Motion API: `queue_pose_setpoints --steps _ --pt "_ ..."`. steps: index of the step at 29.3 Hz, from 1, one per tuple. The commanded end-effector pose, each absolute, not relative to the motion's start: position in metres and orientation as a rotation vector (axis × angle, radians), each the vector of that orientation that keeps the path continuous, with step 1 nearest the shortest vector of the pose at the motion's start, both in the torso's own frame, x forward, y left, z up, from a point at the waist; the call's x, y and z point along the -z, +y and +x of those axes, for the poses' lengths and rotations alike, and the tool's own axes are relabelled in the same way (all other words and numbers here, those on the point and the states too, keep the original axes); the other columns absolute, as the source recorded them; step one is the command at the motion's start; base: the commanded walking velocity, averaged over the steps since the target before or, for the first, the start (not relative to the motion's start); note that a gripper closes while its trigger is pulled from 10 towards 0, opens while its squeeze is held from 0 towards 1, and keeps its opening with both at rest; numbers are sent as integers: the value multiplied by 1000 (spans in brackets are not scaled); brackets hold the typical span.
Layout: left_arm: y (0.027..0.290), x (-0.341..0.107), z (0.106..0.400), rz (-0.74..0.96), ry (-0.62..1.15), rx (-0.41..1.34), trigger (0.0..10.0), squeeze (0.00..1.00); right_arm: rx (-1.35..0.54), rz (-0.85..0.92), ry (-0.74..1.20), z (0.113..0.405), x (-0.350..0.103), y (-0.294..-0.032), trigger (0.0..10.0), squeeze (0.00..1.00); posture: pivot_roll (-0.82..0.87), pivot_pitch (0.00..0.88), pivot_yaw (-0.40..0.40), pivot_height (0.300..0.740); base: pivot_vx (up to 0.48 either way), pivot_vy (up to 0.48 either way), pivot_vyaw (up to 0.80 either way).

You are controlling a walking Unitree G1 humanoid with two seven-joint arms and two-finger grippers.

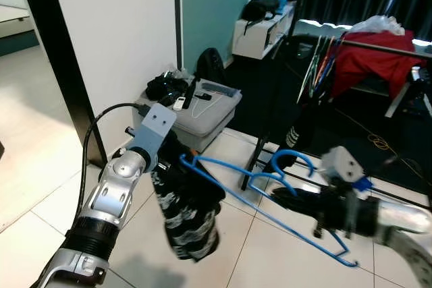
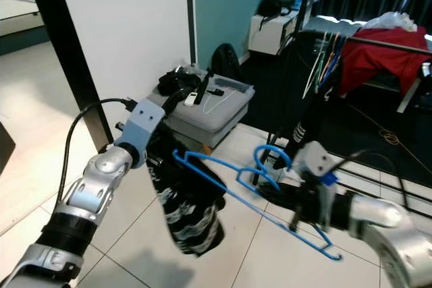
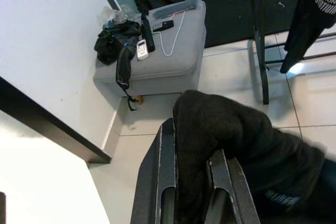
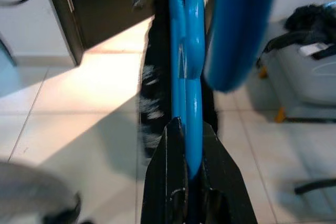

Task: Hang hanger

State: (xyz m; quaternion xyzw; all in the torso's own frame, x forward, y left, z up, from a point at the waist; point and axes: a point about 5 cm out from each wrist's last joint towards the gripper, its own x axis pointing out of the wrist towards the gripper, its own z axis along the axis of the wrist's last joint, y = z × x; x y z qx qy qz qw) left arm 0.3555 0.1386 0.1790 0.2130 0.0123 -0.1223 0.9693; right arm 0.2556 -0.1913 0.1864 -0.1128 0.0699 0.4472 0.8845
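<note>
Hanger [image 1: 270,197], blue plastic, spanned the mid-air gap between both arms over the tiled floor [image 1: 40,193]: at 9 o'clock the left gripper [image 3: 191,174] was clamped on a black garment [image 1: 185,214], and at 3 o'clock the right gripper [image 4: 187,153] pinched the hanger's neck.

Two silver metal arms, each built of rounded, jointed segments. The left arm [image 1: 111,197] has a black ribbed cuff near the elbow, a looping black cable, and a pale blue-grey wrist bracket with small screw holes. The right arm [image 1: 398,224] carries a white camera block above its black wrist. Long black fingers [image 3: 157,182].
</note>
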Motion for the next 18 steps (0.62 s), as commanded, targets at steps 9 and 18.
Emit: queue_pose_setpoints --steps 9,18 --pt "109 -191 344 418 -44 305 10000 0 -907 -262 148 276 -185 -175 10000 0 -15 19 -53 740 0 0 0" --pt "101 -201 343 407 -72 310 10000 0 -793 -282 173 295 -179 -167 10000 0 -10 20 -57 740 0 0 0"
